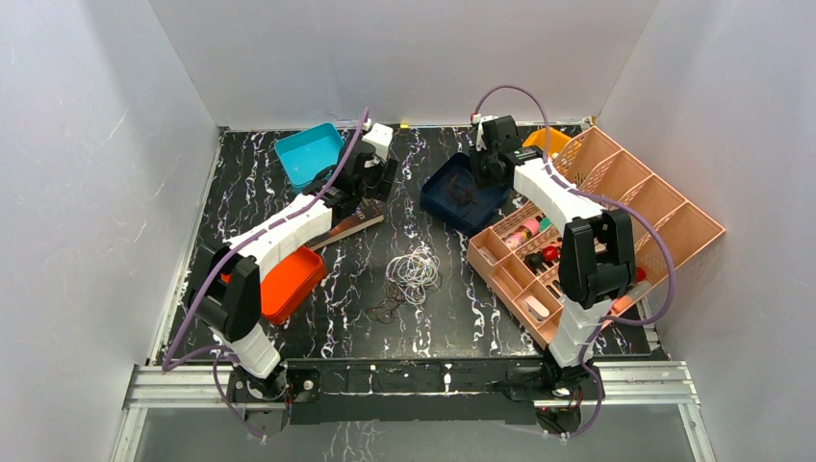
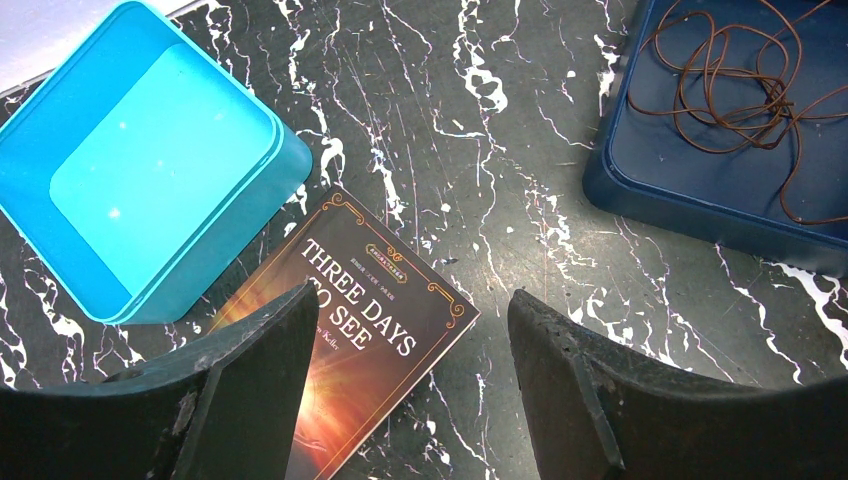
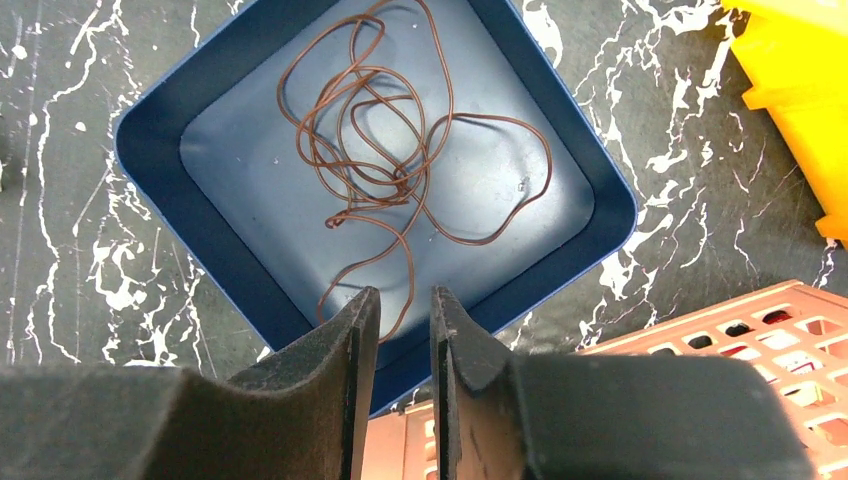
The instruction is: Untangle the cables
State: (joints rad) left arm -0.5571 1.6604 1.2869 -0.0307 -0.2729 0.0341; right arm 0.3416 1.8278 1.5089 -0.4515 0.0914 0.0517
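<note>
The left tool (image 2: pixel 410 300) gapes wide and empty over a book (image 2: pixel 400 330). The right tool (image 3: pixel 405 295) is nearly closed, gripping nothing, above the navy tray (image 3: pixel 150 160), which holds a brown cable (image 3: pixel 390 150). At the tray's 7 o'clock, whitish cables (image 1: pixel 414 272) lie on the table (image 1: pixel 452 318).

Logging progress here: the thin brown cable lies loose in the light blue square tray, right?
No, wrong tray: the thin brown cable lies loose in the dark navy square plastic tray, as the right wrist view shows.
</note>
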